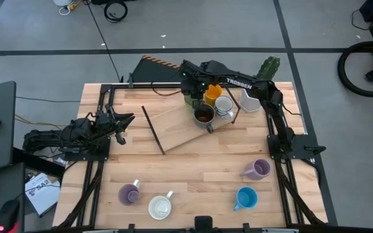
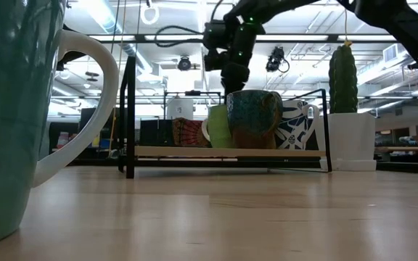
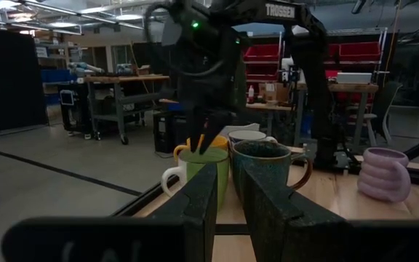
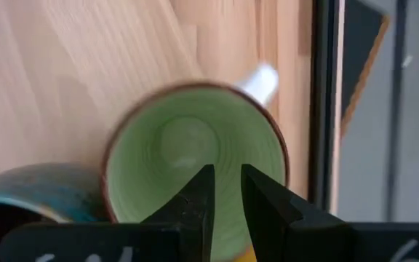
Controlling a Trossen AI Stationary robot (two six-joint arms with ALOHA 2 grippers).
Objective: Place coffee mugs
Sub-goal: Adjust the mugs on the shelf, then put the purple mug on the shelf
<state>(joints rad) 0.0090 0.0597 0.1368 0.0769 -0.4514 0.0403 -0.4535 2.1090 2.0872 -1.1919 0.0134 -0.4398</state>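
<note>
Several mugs stand bunched on a wooden shelf [image 1: 173, 126] in a black frame: green [image 4: 195, 145], orange [image 1: 213, 93], white [image 1: 224, 107] and a dark teal-brown one [image 1: 204, 115]. My right gripper [image 4: 227, 196] is slightly open and points down just over the green mug's opening; it also shows in the low view [image 2: 234, 80]. My left gripper [image 1: 125, 122] is slightly open and empty at the table's left. Two lilac mugs [image 1: 259, 169] [image 1: 129, 194], a blue one [image 1: 246, 198] and a white one [image 1: 160, 207] stand on the table near its front edge. My right gripper's slightly open fingertips [image 3: 202, 142] stand at the level of the green mug's rim [image 3: 209, 153], coming from above. I cannot tell whether they touch it. The mug stands upright on the shelf.
A white pot [image 1: 251, 100] with a cactus [image 1: 269, 67] stands at the shelf's right end. The black frame's posts [image 2: 130, 116] and bars rise around the shelf. A mug with a white handle [image 2: 85, 109] is close to the low camera. Bare wood lies between shelf and front mugs.
</note>
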